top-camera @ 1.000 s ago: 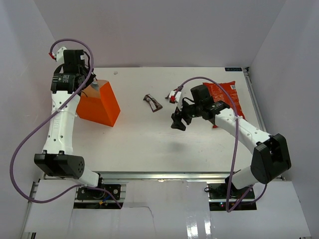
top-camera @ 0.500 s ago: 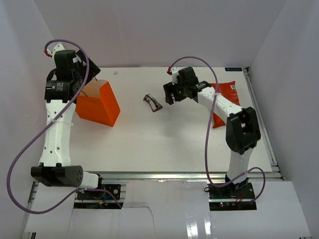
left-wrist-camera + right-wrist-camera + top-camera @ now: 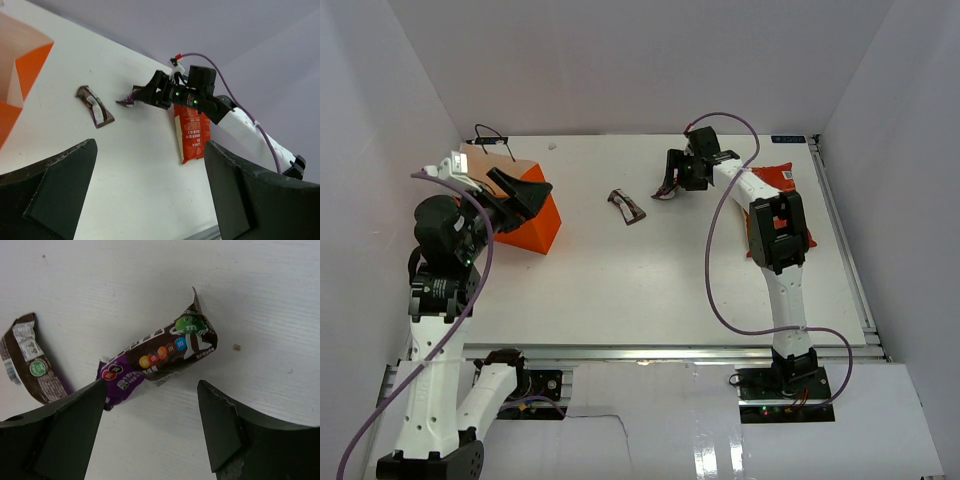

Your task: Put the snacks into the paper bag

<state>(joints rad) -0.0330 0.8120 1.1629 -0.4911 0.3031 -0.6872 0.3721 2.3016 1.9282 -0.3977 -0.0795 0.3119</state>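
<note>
Far on the counter (image 3: 260,285), right gripper (image 3: 151,385), fingers apart, hangs just short of the purple-brown wrapper (image 3: 160,357), whose long axis spans the gap.

Orange paper bag (image 3: 530,230) sits left; purple wrapper (image 3: 160,362) and brown wrapper (image 3: 32,360) lie centrally, crisp packet (image 3: 192,135) right.

We find the paper bag (image 3: 528,228) at the far left of the table (image 3: 640,290), with the left gripper (image 3: 523,190) above its right side. Near the middle, toward the back, lies one wrapper (image 3: 628,207). A second wrapper (image 3: 165,352) lies just right of it, under the right gripper (image 3: 670,182). The crisp packet (image 3: 772,178) lies at the far right, partly under the right arm.
</note>
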